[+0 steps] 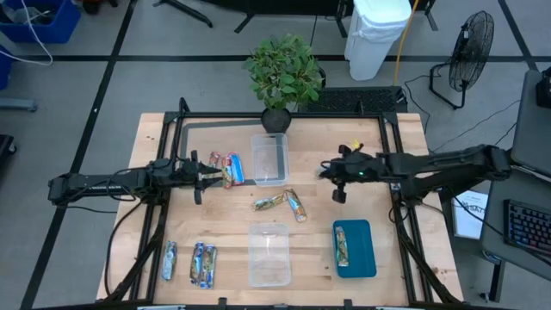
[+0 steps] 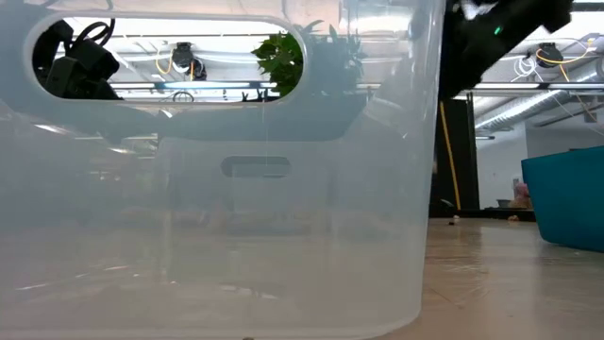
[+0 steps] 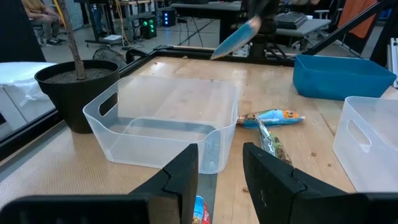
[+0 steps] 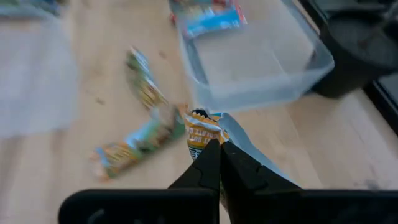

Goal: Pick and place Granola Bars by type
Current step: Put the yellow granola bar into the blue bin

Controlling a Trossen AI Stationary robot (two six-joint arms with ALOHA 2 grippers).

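Note:
My right gripper (image 1: 326, 170) hovers right of the far clear tub (image 1: 269, 159), shut on a silvery-teal granola bar (image 4: 202, 132). The left wrist view shows this bar (image 3: 239, 37) in the air. My left gripper (image 1: 205, 176) is part open and raised, beside three red-blue bars (image 1: 226, 169) lying flat left of that tub. One of them (image 3: 200, 213) shows between its fingers. A green-gold bar (image 1: 269, 202) and a blue-white bar (image 1: 296, 206) lie mid-table. One bar (image 1: 342, 245) lies on the teal tray (image 1: 362, 258). Three more bars (image 1: 200, 263) lie near the front left. My right gripper pinches the silvery-teal bar between its two fingertips (image 4: 211, 163). The gold-printed end (image 4: 200, 127) sticks out just past the tips. The bar is lifted clear of the table and slants downward below the gripper (image 3: 239, 37).
A second clear tub (image 1: 269, 255) stands near the front edge and fills the low view (image 2: 217, 189). A potted plant (image 1: 282, 77) stands at the far edge behind the far tub. Black frame rails run along the table's sides. Bare wood lies between the tubs and the tray.

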